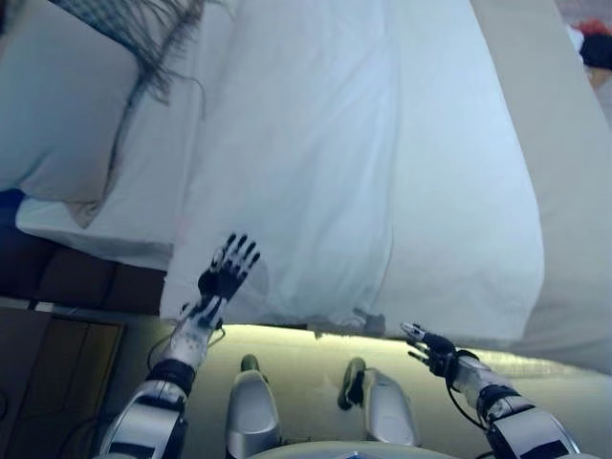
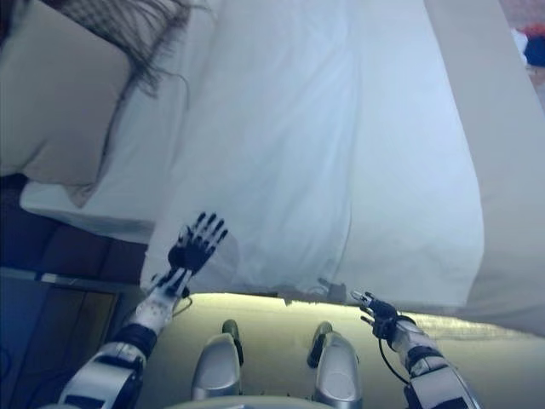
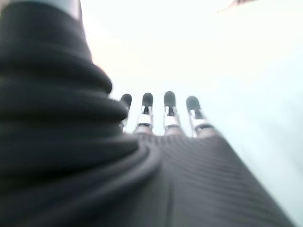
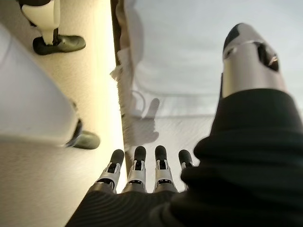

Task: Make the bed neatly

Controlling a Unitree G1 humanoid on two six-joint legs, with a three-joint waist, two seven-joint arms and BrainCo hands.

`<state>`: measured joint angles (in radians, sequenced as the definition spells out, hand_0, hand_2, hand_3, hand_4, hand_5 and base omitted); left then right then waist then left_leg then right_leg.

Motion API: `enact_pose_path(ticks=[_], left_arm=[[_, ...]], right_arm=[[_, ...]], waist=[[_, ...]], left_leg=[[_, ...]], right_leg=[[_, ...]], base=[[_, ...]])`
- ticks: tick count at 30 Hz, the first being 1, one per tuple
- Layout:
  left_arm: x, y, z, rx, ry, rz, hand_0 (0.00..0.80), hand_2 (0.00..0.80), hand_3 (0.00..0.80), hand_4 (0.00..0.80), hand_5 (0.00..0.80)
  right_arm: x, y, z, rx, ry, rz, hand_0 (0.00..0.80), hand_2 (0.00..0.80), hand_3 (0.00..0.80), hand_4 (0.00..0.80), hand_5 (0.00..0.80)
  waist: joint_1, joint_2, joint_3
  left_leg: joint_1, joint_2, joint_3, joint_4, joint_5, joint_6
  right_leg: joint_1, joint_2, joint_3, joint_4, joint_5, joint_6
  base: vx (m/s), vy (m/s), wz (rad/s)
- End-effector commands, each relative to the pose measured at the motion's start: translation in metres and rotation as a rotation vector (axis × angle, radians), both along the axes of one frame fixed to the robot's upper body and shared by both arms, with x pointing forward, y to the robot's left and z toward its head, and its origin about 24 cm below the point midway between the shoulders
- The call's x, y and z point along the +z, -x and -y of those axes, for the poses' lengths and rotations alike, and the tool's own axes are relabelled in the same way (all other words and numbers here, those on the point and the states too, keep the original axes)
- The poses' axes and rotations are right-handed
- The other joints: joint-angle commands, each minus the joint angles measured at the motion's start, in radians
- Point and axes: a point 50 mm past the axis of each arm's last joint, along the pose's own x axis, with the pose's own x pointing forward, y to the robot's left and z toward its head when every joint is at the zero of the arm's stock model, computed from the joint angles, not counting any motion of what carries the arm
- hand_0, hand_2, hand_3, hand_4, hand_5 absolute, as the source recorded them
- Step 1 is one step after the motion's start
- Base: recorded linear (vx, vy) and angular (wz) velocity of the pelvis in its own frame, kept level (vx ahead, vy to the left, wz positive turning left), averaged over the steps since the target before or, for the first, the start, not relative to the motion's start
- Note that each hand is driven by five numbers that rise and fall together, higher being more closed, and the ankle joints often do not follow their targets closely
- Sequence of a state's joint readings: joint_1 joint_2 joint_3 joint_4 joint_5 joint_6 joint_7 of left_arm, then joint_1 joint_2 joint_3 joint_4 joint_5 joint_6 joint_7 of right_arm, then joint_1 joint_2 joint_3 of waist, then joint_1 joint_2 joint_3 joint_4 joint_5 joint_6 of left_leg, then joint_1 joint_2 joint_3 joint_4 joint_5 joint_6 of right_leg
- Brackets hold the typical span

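A white duvet [image 1: 363,163] covers the bed, smooth with a long crease down its middle, its near edge hanging over the bed's side. A white pillow [image 1: 57,105] lies at the far left with a dark fringed throw [image 1: 143,38] beside it. My left hand [image 1: 228,268] is open, fingers spread above the duvet's near left corner; it also shows in the left wrist view [image 3: 156,113]. My right hand [image 1: 430,349] is open and empty, beside the bed's near edge; the right wrist view [image 4: 142,170] shows its straight fingers mostly over the bed's edge.
A bare strip of mattress or sheet [image 1: 564,172] runs along the right of the duvet. A dark bedside cabinet [image 1: 57,287] stands at the left. Red and dark objects [image 1: 598,43] sit at the far right corner. Pale floor [image 1: 306,354] lies below the bed edge.
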<state>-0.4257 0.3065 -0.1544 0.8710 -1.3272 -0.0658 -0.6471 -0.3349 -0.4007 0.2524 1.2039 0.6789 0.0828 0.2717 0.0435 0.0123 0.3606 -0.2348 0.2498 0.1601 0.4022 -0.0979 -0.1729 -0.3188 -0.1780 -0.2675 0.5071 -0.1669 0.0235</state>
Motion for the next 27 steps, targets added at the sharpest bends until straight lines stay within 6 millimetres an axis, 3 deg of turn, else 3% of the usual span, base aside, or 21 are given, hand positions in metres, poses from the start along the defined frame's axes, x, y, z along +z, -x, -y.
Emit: enact_pose_path(ticks=[1,6,9,13,19,27], left_arm=[[0.046,-0.021,0.014,-0.006,0.102,0.203,0.000,0.000,0.000,0.000,0.000],[0.078,-0.041,0.007,0.028,0.126,0.282,0.000,0.000,0.000,0.000,0.000],[0.099,-0.049,-0.002,0.085,0.176,0.357,0.000,0.000,0.000,0.000,0.000],[0.122,-0.056,-0.017,0.192,0.235,0.451,0.000,0.000,0.000,0.000,0.000],[0.145,-0.066,-0.038,0.349,0.282,0.475,0.000,0.000,0.000,0.000,0.000],[0.147,-0.067,-0.079,0.539,0.348,0.368,0.000,0.000,0.000,0.000,0.000]], right_arm=[[0.011,-0.020,-0.009,0.041,0.002,0.045,0.000,0.000,0.000,0.000,0.000],[0.030,-0.045,-0.009,0.025,-0.008,0.103,0.000,0.000,0.000,0.000,0.000],[0.042,-0.057,-0.006,0.030,-0.005,0.145,0.000,0.000,0.000,0.000,0.000],[0.053,-0.066,0.000,0.022,-0.001,0.179,0.000,0.000,0.000,0.000,0.000],[0.064,-0.074,0.005,0.019,-0.020,0.236,0.000,0.000,0.000,0.000,0.000],[0.080,-0.084,0.011,0.020,-0.026,0.311,0.000,0.000,0.000,0.000,0.000]], waist=[[-0.029,-0.009,0.023],[-0.051,-0.020,0.056],[-0.062,-0.039,0.072],[-0.063,-0.062,0.085],[-0.057,-0.090,0.096],[-0.054,-0.125,0.108]], left_leg=[[-0.160,-0.014,-0.031,0.090,0.139,0.020],[-0.263,-0.002,-0.019,0.189,0.086,0.038],[-0.336,-0.007,-0.019,0.287,-0.034,0.052],[-0.439,-0.011,-0.026,0.384,-0.106,0.066],[-0.566,-0.011,-0.057,0.483,-0.154,0.066],[-0.699,-0.012,-0.105,0.587,-0.191,0.077]], right_leg=[[0.031,0.000,0.025,-0.029,0.031,0.009],[-0.096,-0.026,0.056,0.083,0.013,0.009],[-0.205,-0.059,0.087,0.216,-0.037,0.029],[-0.336,-0.088,0.103,0.350,-0.075,0.040],[-0.478,-0.107,0.100,0.473,-0.106,0.046],[-0.609,-0.103,0.091,0.571,-0.126,0.047]], base=[[-0.122,0.111,-0.24],[-0.123,0.097,-0.18],[-0.059,0.124,-0.09],[-0.107,0.079,0.00],[-0.098,0.018,0.09],[-0.052,0.002,0.00]])
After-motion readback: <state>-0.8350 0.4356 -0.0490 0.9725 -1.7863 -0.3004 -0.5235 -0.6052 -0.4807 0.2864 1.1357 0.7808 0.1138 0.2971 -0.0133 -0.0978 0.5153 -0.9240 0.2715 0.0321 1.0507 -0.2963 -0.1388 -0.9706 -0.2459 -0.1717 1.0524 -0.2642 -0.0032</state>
